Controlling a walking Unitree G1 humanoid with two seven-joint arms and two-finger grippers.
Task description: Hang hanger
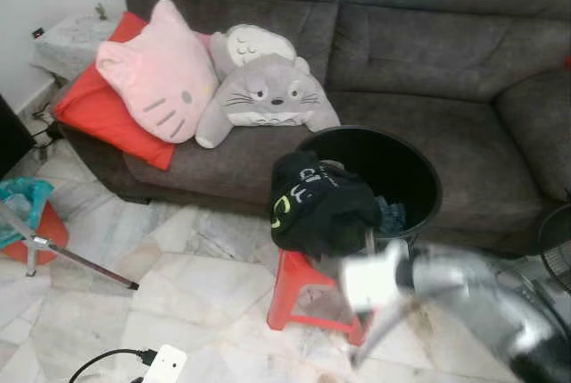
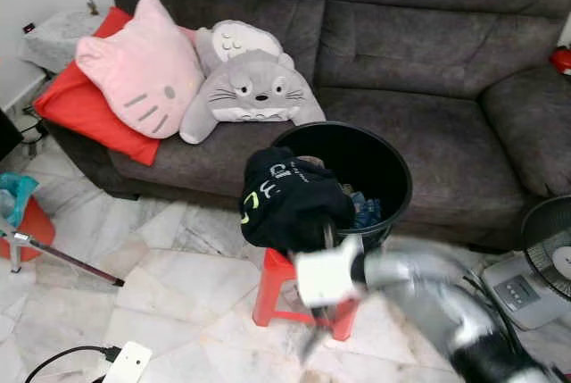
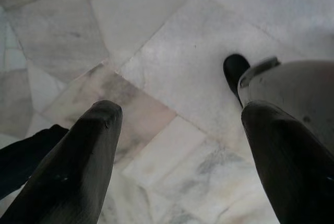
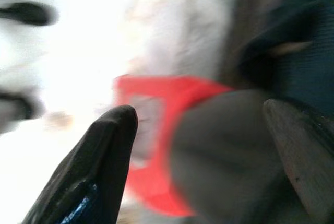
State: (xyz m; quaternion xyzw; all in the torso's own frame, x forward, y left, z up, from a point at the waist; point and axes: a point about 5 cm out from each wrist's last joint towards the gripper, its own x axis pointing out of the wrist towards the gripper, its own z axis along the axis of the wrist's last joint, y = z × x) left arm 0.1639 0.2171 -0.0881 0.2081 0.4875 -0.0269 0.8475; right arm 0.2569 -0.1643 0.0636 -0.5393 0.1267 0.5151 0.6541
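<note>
A: The right gripper (image 4: 198, 151), fingers spread and empty, is blurred, just near of the red stool (image 2: 277, 289).

B: And the hanger?

A: Can't make one out; perhaps under the black garment (image 2: 285, 200), just beyond. Left gripper (image 3: 180, 145) hangs open over floor.

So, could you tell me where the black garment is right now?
The black garment is draped over the near left rim of the black bin, above the red stool, in front of the sofa.

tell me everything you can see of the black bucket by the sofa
The black bucket is round, dark and plastic-looking, standing upright on the floor against the grey sofa front. Its mouth is open; blue cloth lies inside. A black garment drapes over its near rim, above the red stool.
</note>
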